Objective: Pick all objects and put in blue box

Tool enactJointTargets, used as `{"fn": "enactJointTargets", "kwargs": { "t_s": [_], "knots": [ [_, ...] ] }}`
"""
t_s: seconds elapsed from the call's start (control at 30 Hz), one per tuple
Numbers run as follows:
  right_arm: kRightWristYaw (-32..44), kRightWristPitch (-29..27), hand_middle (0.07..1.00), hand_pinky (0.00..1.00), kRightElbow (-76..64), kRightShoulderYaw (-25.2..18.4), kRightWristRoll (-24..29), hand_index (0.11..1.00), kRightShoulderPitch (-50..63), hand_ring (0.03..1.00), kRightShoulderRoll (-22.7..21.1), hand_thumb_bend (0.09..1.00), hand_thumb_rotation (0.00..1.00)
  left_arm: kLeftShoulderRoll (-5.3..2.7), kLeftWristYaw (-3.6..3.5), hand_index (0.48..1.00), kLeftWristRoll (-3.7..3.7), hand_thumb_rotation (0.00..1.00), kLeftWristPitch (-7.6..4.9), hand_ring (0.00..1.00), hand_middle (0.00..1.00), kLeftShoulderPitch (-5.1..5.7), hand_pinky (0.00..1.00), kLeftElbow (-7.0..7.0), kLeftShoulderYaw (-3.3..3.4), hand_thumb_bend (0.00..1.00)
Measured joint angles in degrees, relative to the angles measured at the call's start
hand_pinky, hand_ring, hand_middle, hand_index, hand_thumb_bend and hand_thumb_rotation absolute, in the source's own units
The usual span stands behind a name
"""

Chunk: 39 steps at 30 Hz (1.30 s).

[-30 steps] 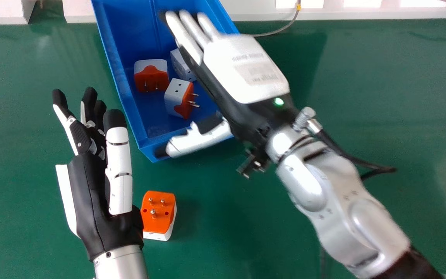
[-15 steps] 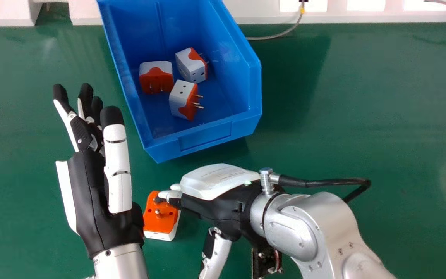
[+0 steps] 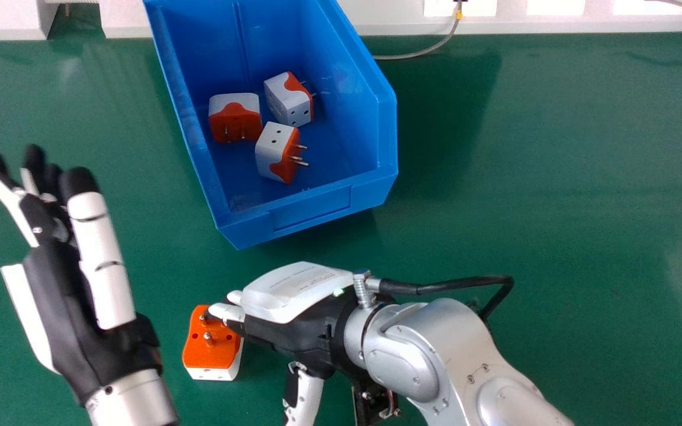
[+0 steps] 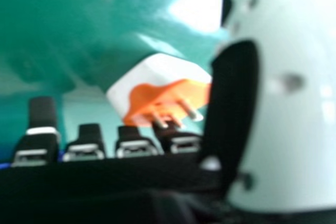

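Clearly prongs [image 3: 208, 339] up, adapter [image 3: 214, 355], long axis roughly forward

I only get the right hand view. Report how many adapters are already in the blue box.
Observer: Three: the left adapter, the far adapter and the near adapter.

Operator: Now place the box relative to the adapter on the table.

Observer: The blue box stands farther from the robot than the loose adapter, and mostly to its right.

Operator: Tell me where the left hand is.

Observer: The left hand is to the left of that loose adapter.
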Motion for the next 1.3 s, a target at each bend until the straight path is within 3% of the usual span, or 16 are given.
{"fn": "enactJointTargets", "kwargs": {
  "t_s": [0.23, 0.33, 0.4, 0.47, 0.57, 0.73, 0.83, 0.93, 0.97, 1.03, 1.1, 1.23, 1.3],
  "knots": [
    [-2.38, -0.75, 1.0, 0.8, 0.81, 0.27, -1.75, 0.965, -0.55, 1.0, 1.53, 0.844, 0.27, -0.17, -0.04, 0.995, 0.02, 0.84, -0.36, 1.0, 1.0, -0.03, 0.99, 0.18, 2.62, 0.5],
    [-8.35, -4.74, 0.993, 0.78, 5.07, 0.66, -1.43, 0.949, -1.81, 0.985, 2.85, 0.849, 0.24, -0.23, 0.0, 0.991, 0.18, 0.84, -0.43, 1.0, 1.0, -0.1, 0.98, 0.15, 3.23, 0.5],
    [-12.58, -7.55, 0.955, 0.68, 8.13, 1.26, -1.42, 0.9, -2.33, 0.917, 3.59, 0.891, 0.21, -0.25, -0.01, 0.982, 0.24, 0.84, -0.43, 0.99, 0.99, -0.1, 0.96, 0.09, 3.3, 0.51],
    [-16.8, -10.67, 0.944, 0.66, 11.12, 2.62, -1.79, 0.886, -2.75, 0.899, 3.81, 0.883, 0.14, -0.25, -0.07, 0.978, 0.25, 0.84, -0.49, 0.99, 0.99, -0.09, 0.97, 0.08, 3.35, 0.51],
    [-20.38, -12.77, 0.941, 0.66, 13.5, 4.36, -2.52, 0.888, -2.91, 0.895, 3.88, 0.875, 0.17, -0.25, -0.24, 0.973, 0.21, 0.83, -0.52, 0.99, 0.99, -0.05, 0.97, -0.16, 3.38, 0.53],
    [-26.57, -17.18, 0.929, 0.65, 17.58, 5.88, -4.3, 0.872, -4.4, 0.877, 4.67, 0.854, 0.18, -0.26, -1.25, 0.978, -0.15, 0.81, 0.26, 1.0, 1.0, 0.17, 0.99, -1.51, 3.6, 0.55],
    [-29.5, -19.13, 0.911, 0.63, 23.49, 6.12, -4.21, 0.844, -6.12, 0.869, 6.52, 0.83, 0.14, -0.29, -1.15, 0.975, -0.15, 0.81, 1.17, 1.0, 0.99, 0.24, 0.99, -2.02, 3.71, 0.55],
    [-31.47, -20.66, 0.88, 0.63, 29.72, 6.61, -3.67, 0.774, -7.66, 0.838, 8.38, 0.779, 0.11, -0.31, -0.77, 0.968, -0.09, 0.8, 1.28, 1.0, 0.99, 0.26, 0.98, -2.04, 3.76, 0.54],
    [-31.55, -20.92, 0.853, 0.63, 31.48, 6.63, -3.36, 0.725, -8.78, 0.806, 9.19, 0.76, 0.11, -0.31, -0.54, 0.966, -0.02, 0.8, 1.32, 1.0, 0.99, 0.23, 0.98, -2.04, 3.69, 0.54],
    [-32.27, -21.04, 0.79, 0.59, 34.52, 6.49, -2.78, 0.587, -10.08, 0.723, 10.84, 0.619, 0.12, -0.31, -0.08, 0.968, 0.28, 0.81, 1.32, 1.0, 0.99, 0.18, 0.98, -2.04, 3.54, 0.53],
    [-34.42, -21.11, 0.696, 0.5, 36.71, 6.36, -2.26, 0.515, -10.6, 0.61, 11.59, 0.545, 0.13, -0.31, 0.08, 0.977, 0.39, 0.82, 1.22, 1.0, 0.99, 0.18, 0.98, -2.0, 3.57, 0.52],
    [-40.12, -22.81, 0.524, 0.32, 39.85, 6.28, -1.68, 0.528, -10.54, 0.425, 12.24, 0.52, 0.02, -0.31, 0.03, 0.986, 0.41, 0.83, 0.99, 1.0, 0.99, 0.04, 0.98, -1.49, 3.55, 0.51],
    [-41.96, -23.01, 0.498, 0.3, 40.82, 6.27, -1.46, 0.535, -10.36, 0.395, 12.59, 0.516, 0.01, -0.31, -0.03, 0.988, 0.41, 0.83, 0.96, 1.0, 0.99, -0.02, 0.97, -1.39, 3.46, 0.51]
  ]
}}
